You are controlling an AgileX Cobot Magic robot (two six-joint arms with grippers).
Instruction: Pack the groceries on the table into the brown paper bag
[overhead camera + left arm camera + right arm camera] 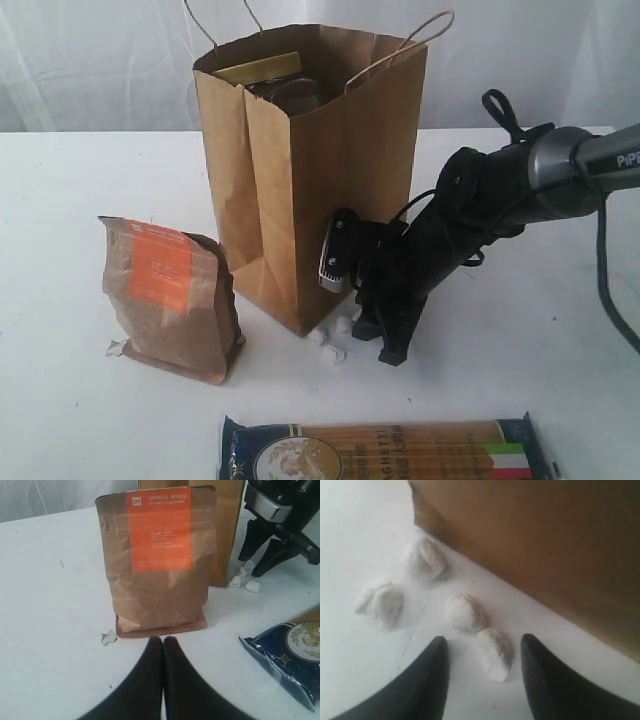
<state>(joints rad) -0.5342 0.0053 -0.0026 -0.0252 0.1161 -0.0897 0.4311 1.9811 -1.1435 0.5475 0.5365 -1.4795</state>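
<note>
The brown paper bag (340,190) stands upright and open near the middle of the white table (80,420), and a gold-lidded jar (262,70) shows inside its mouth. The kraft pouch (170,300) with the orange label stands upright on the table, left of the bag and apart from it. The spaghetti pack (390,452) lies flat along the near edge. The left gripper (163,641) is clenched with nothing between its fingers. It is well above the table, back from the pouch and not touching it. The right gripper (483,640) points down at the table by the bag's lower front corner. Its jaws are parted and grasp nothing. Several small white bits (465,612) lie there beside the bag, and one of them sits loose between the fingertips.
</note>
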